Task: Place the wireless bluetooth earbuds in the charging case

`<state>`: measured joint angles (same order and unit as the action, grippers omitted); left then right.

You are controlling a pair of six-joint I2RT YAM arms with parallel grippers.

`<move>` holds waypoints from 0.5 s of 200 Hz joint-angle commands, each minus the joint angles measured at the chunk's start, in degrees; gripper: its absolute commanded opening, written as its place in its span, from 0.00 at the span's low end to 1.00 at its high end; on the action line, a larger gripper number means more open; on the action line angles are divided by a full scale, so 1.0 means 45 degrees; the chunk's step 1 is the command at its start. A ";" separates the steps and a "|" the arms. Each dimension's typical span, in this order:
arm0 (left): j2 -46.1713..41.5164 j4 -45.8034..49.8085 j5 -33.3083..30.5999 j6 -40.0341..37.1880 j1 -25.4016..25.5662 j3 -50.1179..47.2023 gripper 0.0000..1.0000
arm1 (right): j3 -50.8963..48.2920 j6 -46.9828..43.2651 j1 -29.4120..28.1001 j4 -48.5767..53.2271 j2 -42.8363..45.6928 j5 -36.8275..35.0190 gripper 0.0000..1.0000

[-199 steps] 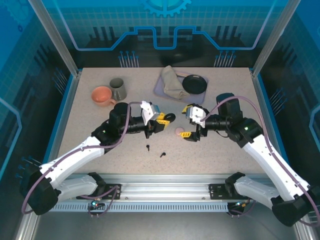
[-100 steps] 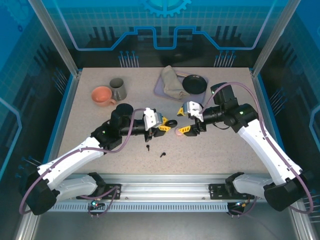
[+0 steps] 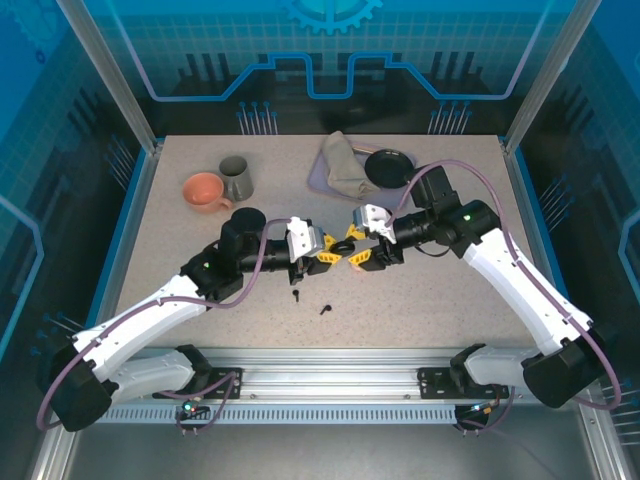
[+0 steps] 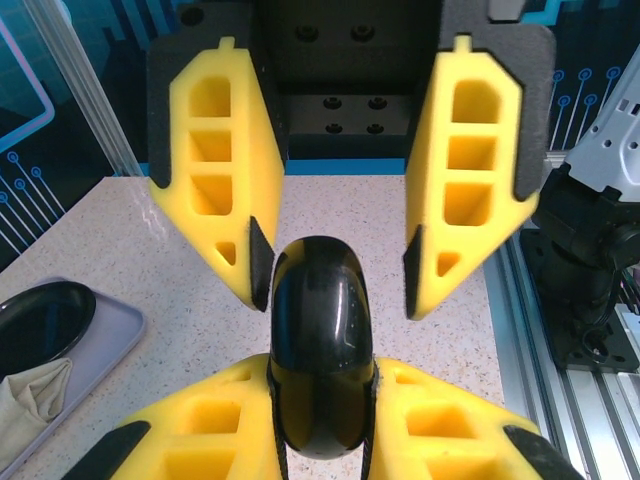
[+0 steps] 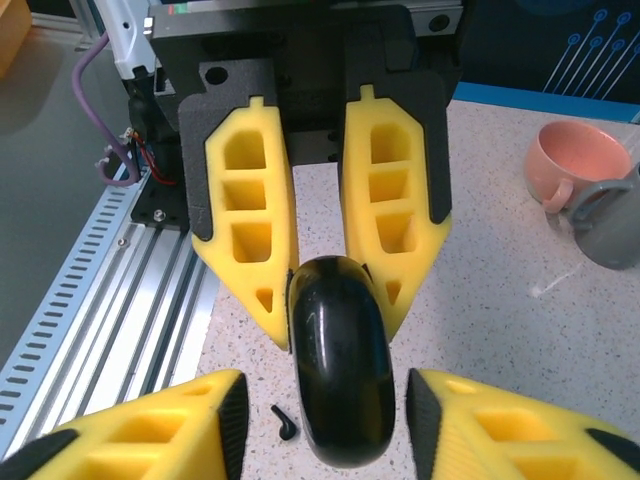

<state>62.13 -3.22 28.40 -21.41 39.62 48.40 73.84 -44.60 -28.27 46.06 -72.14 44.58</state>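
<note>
Clamps the black charging case (image 3: 342, 247) in the left pincer (image 3: 322, 260), with two black earbuds (image 3: 296, 294) loose on the bench (image 3: 430, 300) close by. Brings the right pincer (image 3: 358, 260) across since a second ago, narrowing yet still spread around that case; probably readies a lid-opening.

Black earbuds (image 3: 296, 294) too tiny for detail

Bright, even light comes from overhead, leaving the speckled desk (image 3: 420, 300) with only short, soft shadows beneath the arms. The glossy black case (image 4: 320, 315) in the left tool (image 4: 322, 372) carries pale, diffuse reflections (no harsh glare). In both wrist views the yellow foam nearest the lens goes soft, while the desk beyond the tool is sharp. The top view is crisp throughout.
</note>
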 commanded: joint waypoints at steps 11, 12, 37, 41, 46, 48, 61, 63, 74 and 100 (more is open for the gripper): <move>-0.0267 0.0030 0.0465 -0.0317 0.0122 0.0454 0.00 | 0.0404 0.0050 -0.0182 0.0289 -0.0131 0.0270 0.39; -0.0259 0.0031 0.0455 -0.0319 0.0122 0.0454 0.00 | 0.0405 0.0049 -0.0182 0.0290 -0.0136 0.0270 0.39; -0.0186 0.0051 0.0467 -0.0237 0.0126 0.0455 0.17 | 0.0431 0.0028 -0.0181 0.0369 -0.0140 0.0292 0.30; -0.0160 0.0071 0.0479 -0.0228 0.0123 0.0470 0.19 | 0.0434 0.0028 -0.0182 0.0369 -0.0136 0.0316 0.30; -0.0155 0.0091 0.0486 -0.0222 0.0128 0.0455 0.23 | 0.0442 0.0018 -0.0180 0.0369 -0.0131 0.0313 0.29; -0.0144 0.0087 0.0476 -0.0223 0.0134 0.0455 0.24 | 0.0445 0.0011 -0.0182 0.0369 -0.0124 0.0315 0.29; -0.0096 0.0113 0.0467 -0.0223 0.0151 0.0457 0.31 | 0.0445 0.0009 -0.0178 0.0369 -0.0114 0.0365 0.28; -0.0091 0.0126 0.0466 -0.0223 0.0144 0.0455 0.31 | 0.0446 0.0009 -0.0181 0.0369 -0.0120 0.0381 0.28; -0.0039 0.0129 0.0466 -0.0242 0.0149 0.0471 0.34 | 0.0442 0.0009 -0.0182 0.0365 -0.0114 0.0417 0.27; 0.0113 0.0145 0.0407 -0.0242 0.0190 0.0535 0.39 | 0.0446 0.0028 -0.0182 0.0337 -0.0112 0.0529 0.26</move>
<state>62.15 -2.85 29.04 -21.43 39.92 48.56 74.32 -44.64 -28.51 46.52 -72.40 44.69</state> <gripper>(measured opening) 0.381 0.267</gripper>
